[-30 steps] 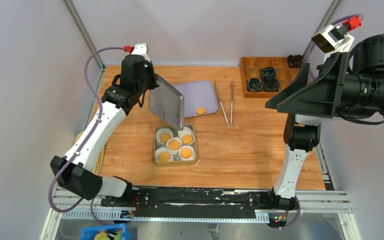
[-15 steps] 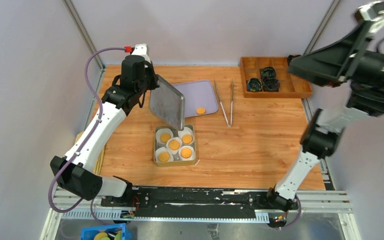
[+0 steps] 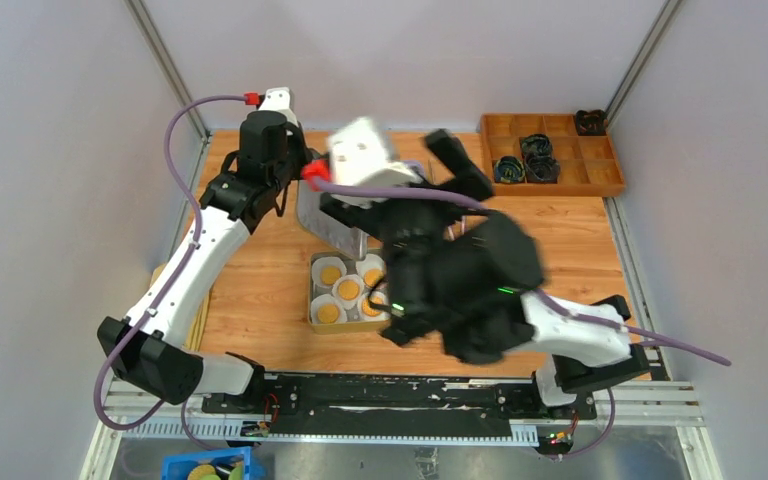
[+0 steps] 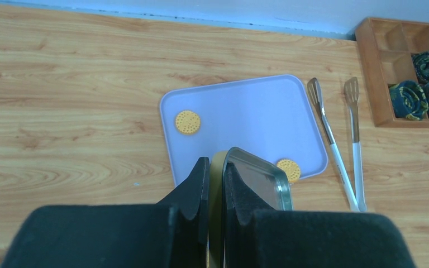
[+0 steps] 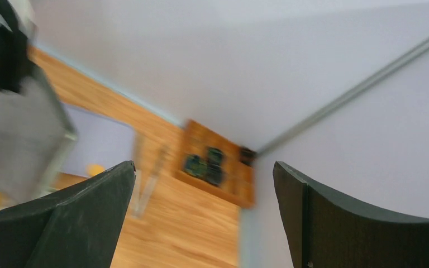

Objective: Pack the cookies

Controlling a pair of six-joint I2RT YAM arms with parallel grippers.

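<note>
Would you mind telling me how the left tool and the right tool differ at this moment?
The left tool is shut on the rim of the metal lid, while the right tool is wide open and holds nothing. The left tool points down at the purple tray; the right tool points level toward the wall, its view blurred. Both are dark and two-fingered.
</note>
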